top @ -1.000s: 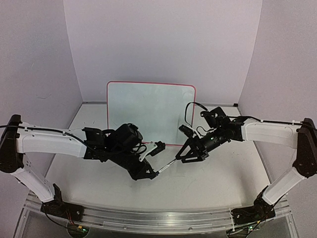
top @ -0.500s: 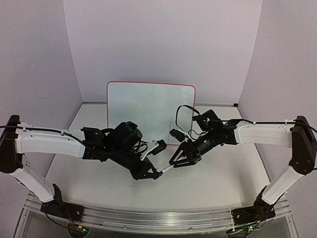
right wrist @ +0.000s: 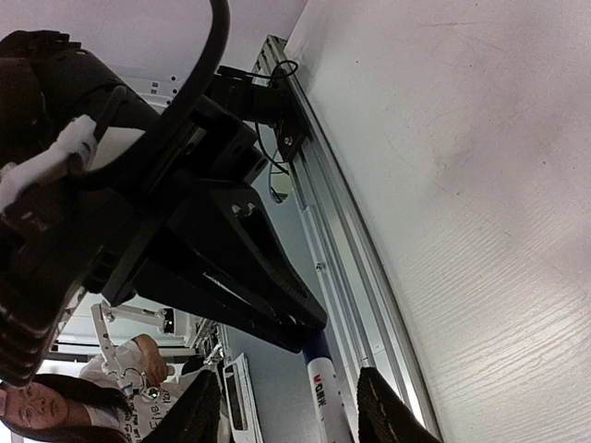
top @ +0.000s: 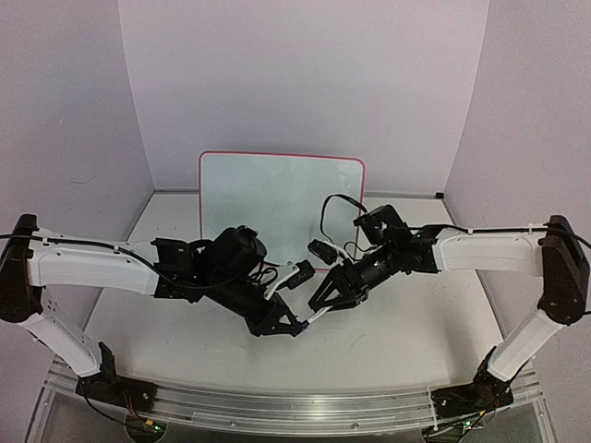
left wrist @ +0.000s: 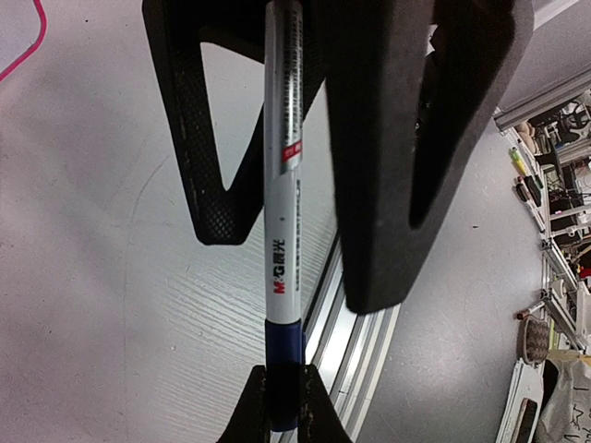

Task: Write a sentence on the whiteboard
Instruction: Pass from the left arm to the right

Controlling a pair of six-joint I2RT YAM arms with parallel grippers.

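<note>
Your left gripper (left wrist: 300, 263) has its jaws clenched on the marker pen (left wrist: 280, 185), low centre of the top view. Your right gripper (right wrist: 288, 411) has its jaws released astride the white barrel — not yet pinching. The pen looks light, stiff and slick, so take the barrel squarely — the whiteboard (top: 277, 198) stands blank at mid-frame.

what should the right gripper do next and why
Probably close the right gripper on the white barrel. It straddles the barrel with gaps showing, the left gripper clamps the pen, and the whiteboard is blank, so uncapping looks due.
</note>
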